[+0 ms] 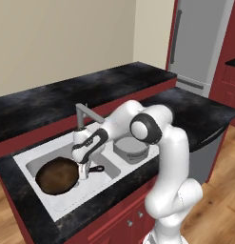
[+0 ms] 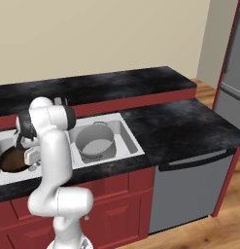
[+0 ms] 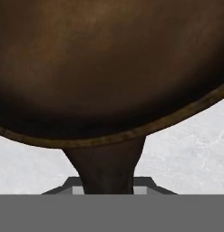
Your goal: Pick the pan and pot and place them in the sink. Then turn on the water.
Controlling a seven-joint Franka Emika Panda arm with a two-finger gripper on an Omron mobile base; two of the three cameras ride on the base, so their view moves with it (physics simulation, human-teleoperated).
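- Directly under the gripper (image 1: pixel 83 174), the pan (image 1: pixel 56 177) is held just above the floor of the sink's (image 1: pixel 66 205) left basin, fingers pinching its handle (image 1: pixel 96 168).
- Pan is tilted, handle pointing toward the divider between the basins, long axis running along the sink.
- Pot (image 1: pixel 132 148) is standing upright in the right basin, well apart from the gripper.

Pan (image 3: pixel 109 68) is cropped by the top and both side edges in the hand view; its handle base runs out of sight at the bottom, so finger contact cannot be told. In the right base view, part of the pan is hidden behind the arm. The pot (image 1: pixel 132 149) is partly masked by the elbow in the left base view.
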